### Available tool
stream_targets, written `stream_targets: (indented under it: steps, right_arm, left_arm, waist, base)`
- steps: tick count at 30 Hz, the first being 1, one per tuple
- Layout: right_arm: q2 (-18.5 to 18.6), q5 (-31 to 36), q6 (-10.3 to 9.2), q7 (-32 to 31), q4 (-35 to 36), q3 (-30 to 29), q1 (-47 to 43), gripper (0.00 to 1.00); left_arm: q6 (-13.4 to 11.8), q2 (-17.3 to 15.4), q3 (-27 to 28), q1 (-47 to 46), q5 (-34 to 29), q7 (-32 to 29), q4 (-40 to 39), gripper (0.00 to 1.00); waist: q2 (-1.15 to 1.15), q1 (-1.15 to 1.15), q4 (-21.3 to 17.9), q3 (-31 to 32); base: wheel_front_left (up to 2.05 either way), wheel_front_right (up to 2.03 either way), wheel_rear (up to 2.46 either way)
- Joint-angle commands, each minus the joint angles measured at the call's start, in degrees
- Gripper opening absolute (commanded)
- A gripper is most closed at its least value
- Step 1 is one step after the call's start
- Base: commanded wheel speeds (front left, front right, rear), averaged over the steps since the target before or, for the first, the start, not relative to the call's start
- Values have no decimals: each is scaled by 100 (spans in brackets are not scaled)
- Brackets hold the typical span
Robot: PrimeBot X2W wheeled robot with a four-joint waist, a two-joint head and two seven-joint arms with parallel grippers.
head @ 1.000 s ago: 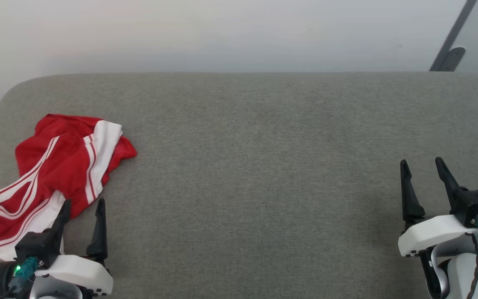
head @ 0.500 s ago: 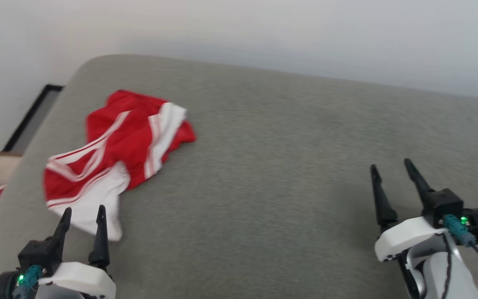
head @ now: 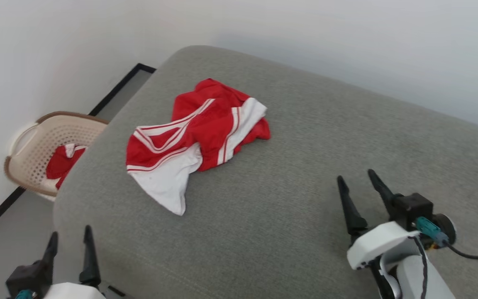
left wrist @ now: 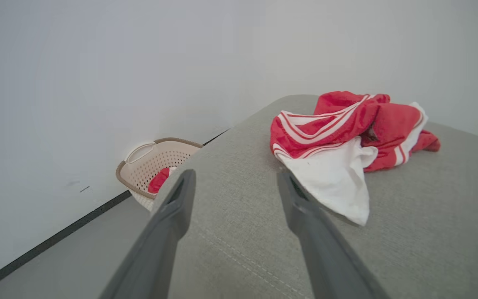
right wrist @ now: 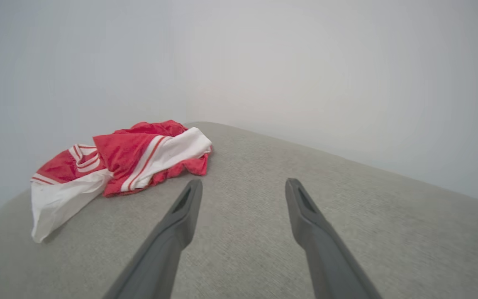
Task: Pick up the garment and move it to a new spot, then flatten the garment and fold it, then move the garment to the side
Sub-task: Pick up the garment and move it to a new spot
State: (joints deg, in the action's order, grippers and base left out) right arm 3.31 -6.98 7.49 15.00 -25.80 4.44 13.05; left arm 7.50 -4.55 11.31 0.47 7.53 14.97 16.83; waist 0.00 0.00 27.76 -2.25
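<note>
The garment (head: pixel 199 137) is a crumpled red jersey with white stripes and a white sleeve, lying on the left part of the grey padded surface (head: pixel 305 166). The left wrist view has the garment (left wrist: pixel 347 137) ahead and to the right of my fingers; the right wrist view has the garment (right wrist: pixel 123 166) ahead and to the left. My left gripper (head: pixel 69 234) hangs open off the surface's near left corner, apart from the cloth. My right gripper (head: pixel 354 176) stands open over the near right of the surface, with nothing between its fingers.
A beige perforated laundry basket (head: pixel 31 143) holding red-and-white cloth (head: pixel 62 160) stands on the floor to the left of the surface, against the white wall; the same basket (left wrist: pixel 147 162) appears in the left wrist view. A black baseboard strip (head: pixel 114 89) runs along the floor.
The head camera has swung left, so the whole picture shifted right and the basket came into view. Both grippers stay open; the garment lies as before.
</note>
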Motion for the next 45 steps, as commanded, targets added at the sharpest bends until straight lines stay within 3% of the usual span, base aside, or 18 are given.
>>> stream_targets:
  steps: [1,6,9,13,19,20,25,30,37,41,42,43,44,45]
  right_arm:
    - [-14,-72,0,26,-35,80,110,100]
    - [-28,-220,0,24,-140,243,250,100]
    - [-34,-246,-1,22,-120,253,271,100]
    - [-27,-161,-1,21,-61,278,447,100]
    - [-34,45,0,21,86,127,702,100]
    - [-34,45,0,21,86,127,702,100]
    - [-35,-29,0,21,297,159,894,100]
    - [-38,-226,0,21,548,223,1038,100]
    - [-39,-353,0,21,844,289,1141,100]
    - [-39,-344,0,21,975,269,1220,100]
    - [-40,-342,0,21,988,269,1222,100]
    - [-39,-343,0,21,999,259,1212,100]
    - [-39,-356,0,21,1007,250,1202,100]
    - [-34,-374,-1,21,1019,238,1187,100]
  left_arm:
    - [-12,30,63,62,39,32,-61,100]
    - [-8,82,76,72,23,32,-83,100]
    - [-6,-60,-260,-119,81,32,-27,100]
    - [-8,-456,-673,-579,351,31,-23,100]
    - [-8,-1578,-1537,-1728,1099,31,405,100]
    - [-8,-1578,-1537,-1728,1099,31,405,100]
    - [-8,-2737,-2606,-2647,2285,-132,1203,100]
    - [-8,-3811,-3710,-3252,3844,-1132,1707,100]
    - [-7,-4670,-4619,-3621,5746,-2328,1655,100]
    - [-8,-4806,-5148,-3810,6346,-2709,1762,100]
    - [-9,-4786,-5237,-3861,6425,-2741,1794,87]
    - [-10,-4776,-5330,-3903,6472,-2729,1821,38]
    - [-10,-4757,-5401,-3948,6542,-2641,1821,0]
    - [-10,-4729,-5440,-4003,6599,-2522,1832,0]
  waist:
    - [0,0,95,-12]
    - [0,0,106,-91]
    - [0,0,-10,-195]
    - [0,0,-470,-619]
    - [0,0,-1196,-1347]
    - [0,0,-1196,-1347]
    - [0,0,-1795,-1877]
    - [0,0,-2311,-2271]
    - [0,0,-2762,-2693]
    - [0,0,-2918,-2897]
    - [0,0,-2932,-2908]
    - [0,0,-2945,-2910]
    - [0,0,-2956,-2899]
    - [0,0,-2961,-2873]
  base:
    - [0,0,0]
    - [0,0,0]
    - [0,0,0]
    - [0,0,0]
    - [0,0,0]
    - [0,0,0]
    - [0,0,0]
    - [0,0,0]
    - [0,0,0]
    - [0,0,0]
    - [0,0,0]
    - [0,0,0]
    - [0,0,0]
    - [0,0,0]
